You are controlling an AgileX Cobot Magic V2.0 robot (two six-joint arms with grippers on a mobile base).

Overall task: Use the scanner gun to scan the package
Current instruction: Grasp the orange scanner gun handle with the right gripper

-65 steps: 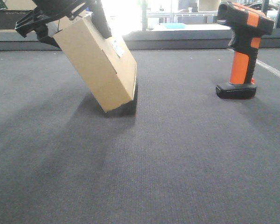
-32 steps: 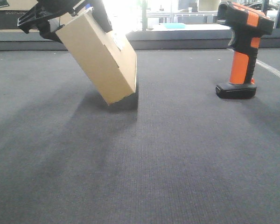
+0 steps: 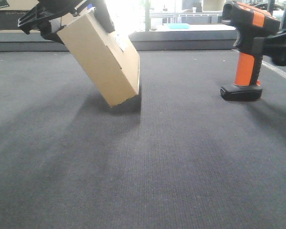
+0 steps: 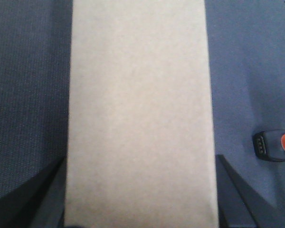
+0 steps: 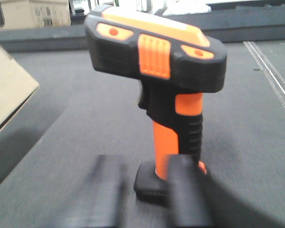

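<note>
Gripping the package (image 3: 105, 67) by its upper end, my left claw (image 3: 78, 34) is clamped across its sides and holds it tilted, well apart from the scanner gun (image 3: 248, 52), which stands upright on the tabletop (image 3: 181, 157). My right claw (image 5: 145, 194) has its blurred fingers spread apart just before the scanner gun's handle; I cannot tell whether they touch it.

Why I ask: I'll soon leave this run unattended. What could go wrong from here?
1. The scanner gun stands upright on its narrow base, and the open right hand sits near the gun's handle. A bump could topple it before any grasp.
2. The left hand holds the package tilted, gripped at its upper end only, so it may slip or swing.
3. The white label lies close to one finger, which could partly block the scan.
</note>
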